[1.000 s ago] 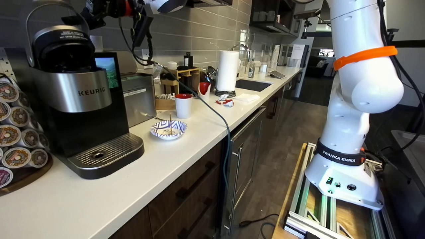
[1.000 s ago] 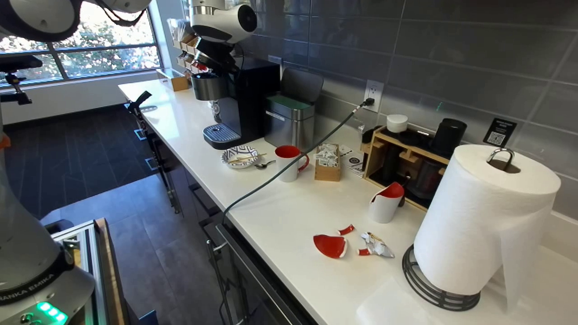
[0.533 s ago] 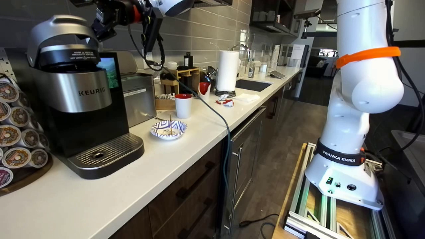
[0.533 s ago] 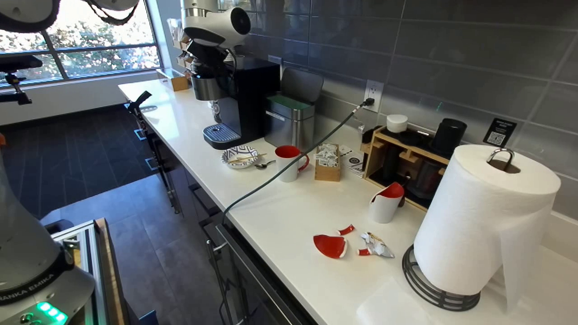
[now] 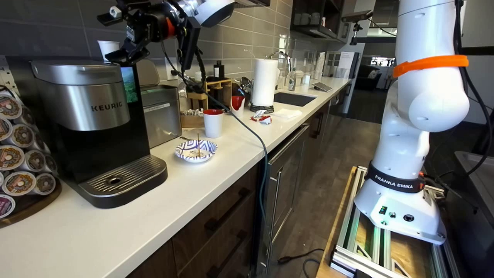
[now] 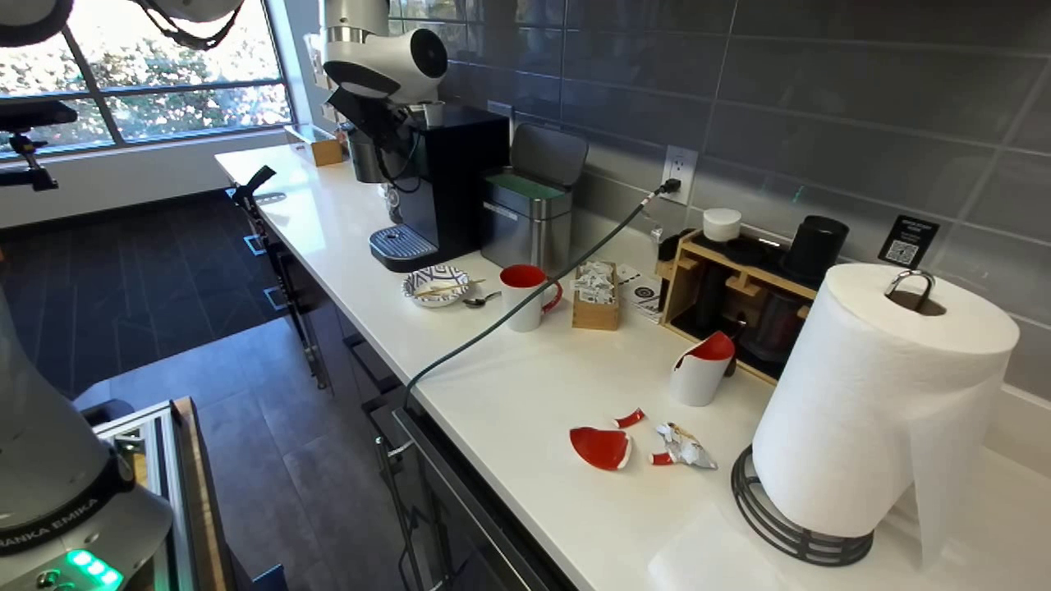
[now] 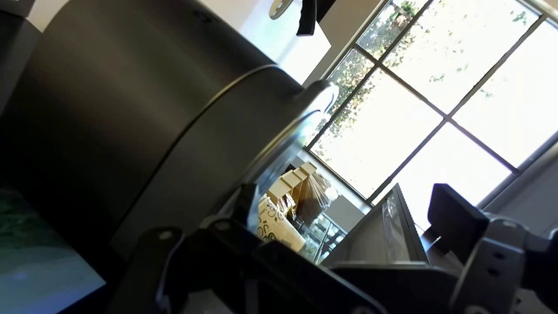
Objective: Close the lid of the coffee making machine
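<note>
Two fingers of our gripper stand wide apart and hold nothing, so we read it as released. The lid lies down on the top of the coffee making machine, with only a thin seam showing at the front, and we judge the task as nearly or fully done.

We expect this lid to be rather light, but stiff and smooth, turning on a hinge at the back; a finger may slide on its shiny surface. For this reason we would not pinch it. We would rather press from above, at the middle of the front edge, and gently, because a latch can be fragile. A wide sweep could also knock the white cup behind.

Some things we cannot make out. In an exterior view the robot arm and the gripper cover the lid almost completely. In the wrist view the lid is dark beside the bright window, and one finger overlaps its edge, so we cannot tell whether they touch. The hinge is out of sight, and no view shows us if the latch is caught.
</note>
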You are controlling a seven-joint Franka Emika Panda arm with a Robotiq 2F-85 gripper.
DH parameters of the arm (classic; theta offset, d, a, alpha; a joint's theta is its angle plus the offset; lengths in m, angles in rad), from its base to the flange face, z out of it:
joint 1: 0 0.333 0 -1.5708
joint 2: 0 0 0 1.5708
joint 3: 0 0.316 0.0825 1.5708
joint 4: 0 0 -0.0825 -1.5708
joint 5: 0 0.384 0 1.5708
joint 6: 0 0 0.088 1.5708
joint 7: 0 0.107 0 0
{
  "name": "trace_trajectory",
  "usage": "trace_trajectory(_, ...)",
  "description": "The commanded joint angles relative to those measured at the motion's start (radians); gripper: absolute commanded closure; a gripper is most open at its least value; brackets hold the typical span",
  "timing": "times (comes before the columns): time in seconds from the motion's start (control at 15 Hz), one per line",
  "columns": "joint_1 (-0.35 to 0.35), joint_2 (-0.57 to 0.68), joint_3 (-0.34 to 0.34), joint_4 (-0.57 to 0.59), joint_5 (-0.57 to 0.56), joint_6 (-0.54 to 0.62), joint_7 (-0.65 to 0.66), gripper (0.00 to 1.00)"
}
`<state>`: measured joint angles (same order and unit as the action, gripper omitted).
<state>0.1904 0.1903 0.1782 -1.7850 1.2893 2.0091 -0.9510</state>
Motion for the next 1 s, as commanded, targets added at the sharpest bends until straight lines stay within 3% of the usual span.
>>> trace_trajectory(0.0,-0.017,-0.095,-0.011,-0.091,0.058,0.082,-0.03,0.0)
trace_trajectory(0.2,-0.031,-0.206,-0.027,-0.158,0.064,0.145,-0.04,0.0)
trace_trajectory(0.6,-0.063,-0.437,-0.043,-0.36,-0.255,0.246,0.206,0.0)
trace_trajectory(0.93,-0.082,-0.531,-0.035,-0.498,-0.42,0.444,0.39,0.0)
